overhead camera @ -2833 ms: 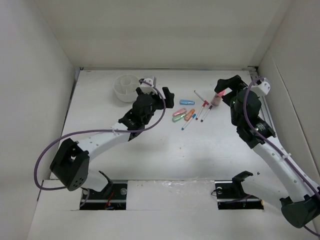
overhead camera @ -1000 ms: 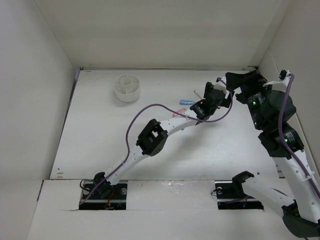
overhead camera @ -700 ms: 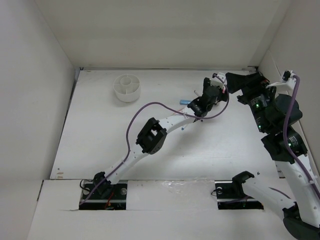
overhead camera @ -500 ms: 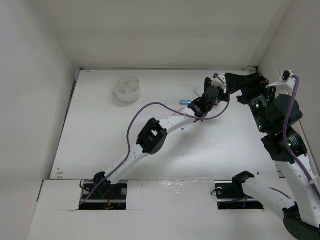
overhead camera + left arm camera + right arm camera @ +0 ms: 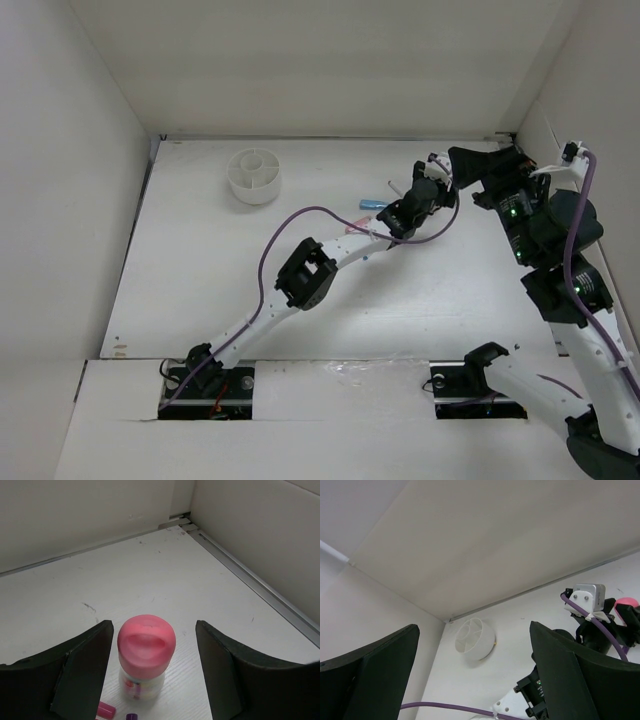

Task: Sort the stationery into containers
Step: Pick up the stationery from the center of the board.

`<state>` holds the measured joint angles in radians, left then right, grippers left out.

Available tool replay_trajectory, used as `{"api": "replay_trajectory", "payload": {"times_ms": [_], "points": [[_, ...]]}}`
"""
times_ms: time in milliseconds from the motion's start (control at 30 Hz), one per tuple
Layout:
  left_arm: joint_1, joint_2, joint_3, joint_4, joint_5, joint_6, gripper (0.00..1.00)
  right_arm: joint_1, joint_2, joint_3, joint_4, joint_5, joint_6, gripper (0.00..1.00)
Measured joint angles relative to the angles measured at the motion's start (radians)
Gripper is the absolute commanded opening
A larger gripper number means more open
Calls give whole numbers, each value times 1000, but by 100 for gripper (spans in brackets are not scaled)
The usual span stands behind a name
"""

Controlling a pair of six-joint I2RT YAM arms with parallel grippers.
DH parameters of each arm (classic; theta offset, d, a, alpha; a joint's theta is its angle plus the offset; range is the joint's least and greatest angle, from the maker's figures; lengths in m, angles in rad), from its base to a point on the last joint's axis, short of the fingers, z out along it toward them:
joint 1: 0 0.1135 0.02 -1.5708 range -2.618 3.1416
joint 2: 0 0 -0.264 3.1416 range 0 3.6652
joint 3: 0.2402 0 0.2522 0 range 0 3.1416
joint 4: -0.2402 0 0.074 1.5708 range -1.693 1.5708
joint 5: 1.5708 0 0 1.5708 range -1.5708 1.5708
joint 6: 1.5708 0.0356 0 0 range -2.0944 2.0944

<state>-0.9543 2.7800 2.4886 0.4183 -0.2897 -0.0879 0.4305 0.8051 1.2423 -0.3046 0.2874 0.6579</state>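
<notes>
The pink-topped stubby item [image 5: 146, 647] stands upright on the table between the jaws of my left gripper [image 5: 152, 627], which is open around it with a gap on each side. A pink cap [image 5: 105, 711] and a purple cap [image 5: 131, 716] lie just in front of it. In the top view my left gripper [image 5: 428, 190] covers this item and most of the pens; a blue capsule [image 5: 372, 204] and a pen end [image 5: 392, 185] show beside it. The white divided bowl [image 5: 254, 194] sits at the back left. My right gripper [image 5: 463, 157] is raised, open and empty.
The right wall and its metal floor strip [image 5: 260, 592] run well off to the right of the pink-topped item. The right wrist view looks down past its gripper [image 5: 474, 628] on the bowl [image 5: 480, 652] and the left arm's purple cable [image 5: 445, 707]. The right arm hangs close above the left gripper.
My left arm has swung from beside the bowl over to the stationery group, its open jaws now either side of the pink-topped item. My right arm has lifted up and back.
</notes>
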Motion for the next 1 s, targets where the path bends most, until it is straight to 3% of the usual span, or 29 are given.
{"api": "replay_trajectory", "payload": {"times_ms": [167, 467, 733, 1000], "points": [[1, 2, 0, 12, 6, 2, 47, 0, -2, -6, 2, 1, 0, 98], [1, -36, -94, 87, 47, -14, 35, 0, -27, -22, 8, 12, -7, 98], [-1, -124, -197, 78, 90, -34, 28, 0, -36, -33, 21, 27, -8, 98], [-1, -264, -318, 78, 117, -64, 27, 0, -83, -56, 27, 40, -8, 98]]}}
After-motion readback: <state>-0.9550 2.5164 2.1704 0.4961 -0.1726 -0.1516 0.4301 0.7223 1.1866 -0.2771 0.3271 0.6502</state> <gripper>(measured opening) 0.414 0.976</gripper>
